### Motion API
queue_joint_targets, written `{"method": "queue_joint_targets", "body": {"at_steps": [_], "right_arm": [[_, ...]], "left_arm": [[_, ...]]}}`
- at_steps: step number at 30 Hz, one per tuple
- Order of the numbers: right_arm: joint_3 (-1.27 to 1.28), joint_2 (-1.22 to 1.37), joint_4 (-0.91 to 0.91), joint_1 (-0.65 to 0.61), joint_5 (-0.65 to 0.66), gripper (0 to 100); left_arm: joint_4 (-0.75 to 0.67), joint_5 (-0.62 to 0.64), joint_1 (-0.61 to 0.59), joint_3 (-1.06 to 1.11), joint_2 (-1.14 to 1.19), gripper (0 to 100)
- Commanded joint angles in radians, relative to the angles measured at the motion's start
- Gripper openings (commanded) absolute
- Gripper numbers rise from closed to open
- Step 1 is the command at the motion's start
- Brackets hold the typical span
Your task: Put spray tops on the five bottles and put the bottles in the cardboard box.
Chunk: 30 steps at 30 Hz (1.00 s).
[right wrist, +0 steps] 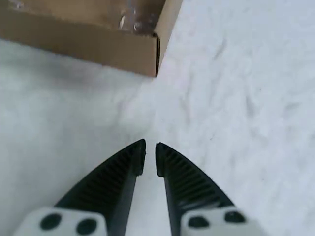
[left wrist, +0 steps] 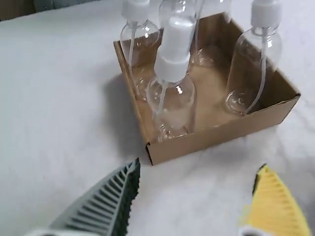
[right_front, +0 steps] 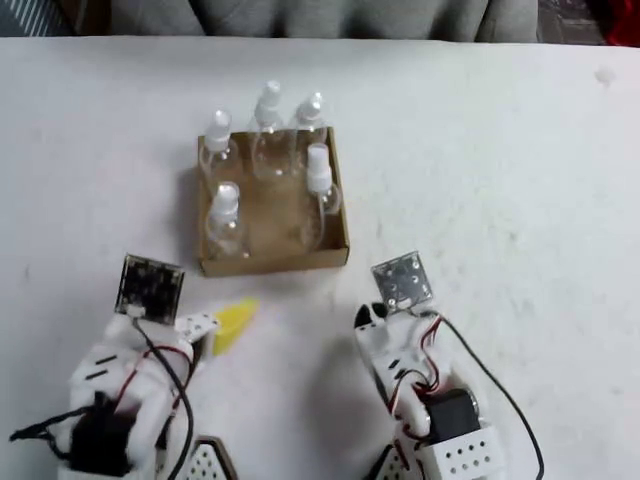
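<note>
Several clear bottles with white spray tops stand upright in the shallow cardboard box [right_front: 341, 232] at the table's middle; one of them is the front-left bottle [right_front: 225, 220], [left wrist: 172, 96]. My left gripper [left wrist: 197, 187] hovers just in front of the box [left wrist: 216, 132], open and holding nothing, one finger grey and one yellow; in the high view it is the left gripper [right_front: 215, 325] low on the left. My right gripper [right wrist: 150, 157] is shut with nothing in it, close to the box's near right corner [right wrist: 156, 54]; from above it is the right gripper [right_front: 368, 315].
The white table [right_front: 500, 200] spreads out on every side of the box. Both arm bases and their wires [right_front: 160, 400] sit along the near edge. A grey upholstered edge [right_front: 320, 15] runs behind the table.
</note>
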Motion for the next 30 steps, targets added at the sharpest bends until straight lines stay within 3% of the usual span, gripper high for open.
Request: {"method": "queue_joint_targets", "body": {"at_steps": [1, 4, 5, 7, 16, 30], "right_arm": [[0.009, -0.008, 0.022, -0.007, 0.009, 1.5], [0.009, -0.008, 0.022, -0.007, 0.009, 1.5], [0.009, -0.008, 0.022, -0.007, 0.011, 1.5], [0.009, -0.008, 0.022, -0.007, 0.011, 1.5], [0.009, -0.008, 0.024, -0.007, 0.015, 1.5], [0.009, -0.008, 0.024, -0.007, 0.015, 1.5]], "left_arm": [[-0.098, -0.017, -0.024, 0.068, -0.01, 21], [-0.12, -0.017, -0.018, 0.084, -0.01, 3], [-0.114, -0.017, -0.018, 0.086, -0.01, 1], [-0.107, -0.017, -0.022, 0.087, -0.01, 6], [-0.069, -0.017, -0.018, 0.199, -0.01, 2], [-0.207, -0.017, -0.025, 0.356, -0.01, 2]]}}
